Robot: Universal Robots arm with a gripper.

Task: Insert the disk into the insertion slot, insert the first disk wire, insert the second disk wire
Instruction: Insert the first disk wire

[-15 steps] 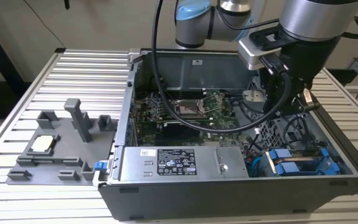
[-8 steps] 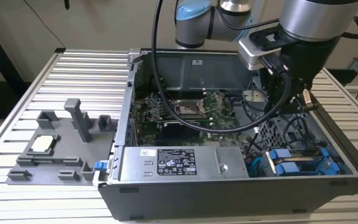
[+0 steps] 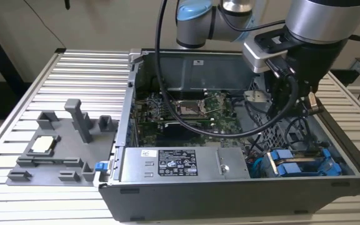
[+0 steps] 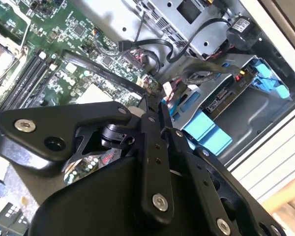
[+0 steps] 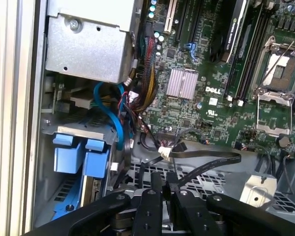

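Slatted table (image 3: 86, 65); grey disk (image 3: 292, 164) framed bright blue.

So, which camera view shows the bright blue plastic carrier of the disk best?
The second wrist view: the bright blue plastic carrier shows both its ends there. The exterior view has it farther off; the first wrist view, mainly its two tabs.

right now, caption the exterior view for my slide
Grey robot arm hangs over open grey metal computer case, blue-framed silver-grey disk seated inside at the exterior view's right
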